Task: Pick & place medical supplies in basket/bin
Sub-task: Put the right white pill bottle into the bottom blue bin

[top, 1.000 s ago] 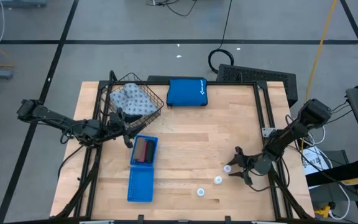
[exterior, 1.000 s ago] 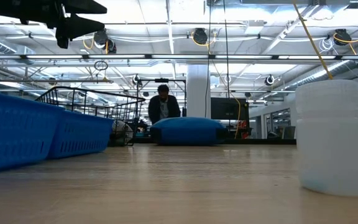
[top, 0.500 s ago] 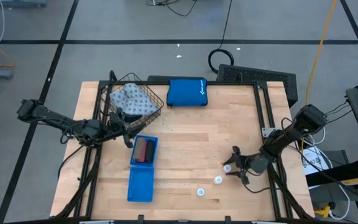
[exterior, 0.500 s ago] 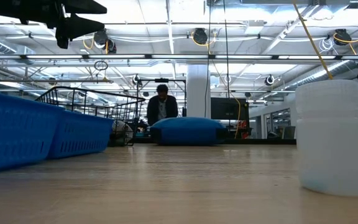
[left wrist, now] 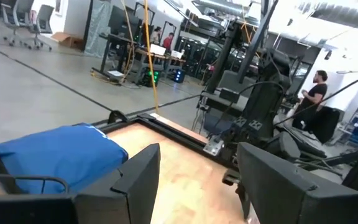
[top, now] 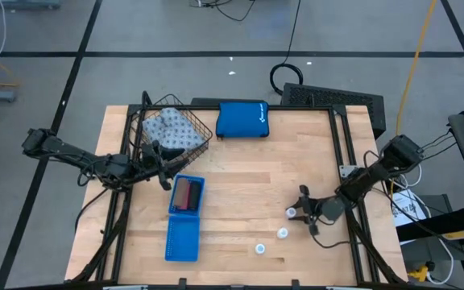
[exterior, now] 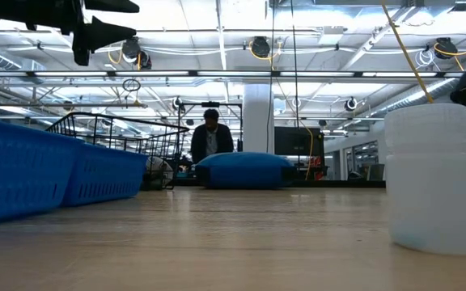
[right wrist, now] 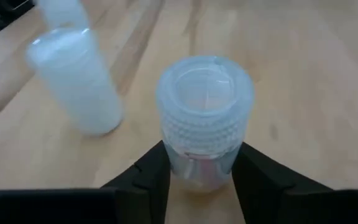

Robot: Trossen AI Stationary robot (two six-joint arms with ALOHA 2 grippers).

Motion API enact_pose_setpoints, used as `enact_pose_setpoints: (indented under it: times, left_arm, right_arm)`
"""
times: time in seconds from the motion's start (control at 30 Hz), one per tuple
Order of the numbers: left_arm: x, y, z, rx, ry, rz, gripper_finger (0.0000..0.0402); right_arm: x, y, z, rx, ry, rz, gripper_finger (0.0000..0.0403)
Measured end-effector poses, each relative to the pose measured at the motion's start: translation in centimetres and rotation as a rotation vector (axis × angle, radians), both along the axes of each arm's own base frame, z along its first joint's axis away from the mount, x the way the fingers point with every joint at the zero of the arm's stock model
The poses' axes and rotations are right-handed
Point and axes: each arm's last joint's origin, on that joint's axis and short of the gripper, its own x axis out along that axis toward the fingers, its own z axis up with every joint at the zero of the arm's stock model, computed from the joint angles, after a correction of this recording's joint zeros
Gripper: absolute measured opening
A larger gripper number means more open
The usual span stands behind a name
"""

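Note:
Three small white capped bottles stand on the table at the near right (top: 293, 213), (top: 282, 234), (top: 259, 249). My right gripper (top: 303, 209) is closed on a bottle and low. Its fingers stand on either side of the farthest bottle (right wrist: 204, 118). My left gripper (top: 164, 167) is open and empty. It hangs above the table between the wire basket (top: 201, 138) and the blue tray (top: 182, 240). The patterned pack (top: 171, 129) lies in the basket. The brown and pink rolls (top: 187, 194) lie in the tray's far compartment. My right gripper's fingers (right wrist: 151, 174) stand close against the two sides of the bottle's lower body (right wrist: 201, 168), coming level from the table's right. The bottle stands upright on the table. The fingers touch it.
A bright blue zip pouch (top: 242, 119) lies at the far edge, right of the basket. A second bottle (right wrist: 79, 81) stands close beside the one between my right fingers. Black rails run along the table's left and right sides. A person (exterior: 211, 137) stands in the room beyond.
My right gripper has moved toward the table's left, up to the farthest white bottle, which now stands between its fingers. That bottle has moved slightly with the gripper; the other two have stayed where they were.

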Motion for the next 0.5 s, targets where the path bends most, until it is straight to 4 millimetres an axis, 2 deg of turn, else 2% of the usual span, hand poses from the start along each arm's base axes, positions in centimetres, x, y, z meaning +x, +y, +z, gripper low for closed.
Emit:
enact_pose_setpoints:
  times: [0.17,0.3,0.4,0.5]
  left_arm:
    - [-0.1,0.2,0.2,0.033,-0.005,0.069,0.0223]
    - [0.0,0.4,0.2,-0.044,-0.031,0.079,0.0223]
    - [1.1,0.6,0.6,-0.042,0.012,0.075,0.0223]
    - [2.9,0.7,1.7,-0.002,0.153,0.033,0.0223]
  right_arm:
    - [1.2,-1.4,0.5,-0.037,-0.057,-0.072,0.0145]
    - [2.4,-2.9,1.0,-0.061,-0.109,-0.148,0.0141]
    - [4.1,-3.8,1.7,-0.064,-0.122,-0.139,0.0139]
    - [6.6,-4.5,2.4,-0.081,-0.088,-0.102,0.0141]
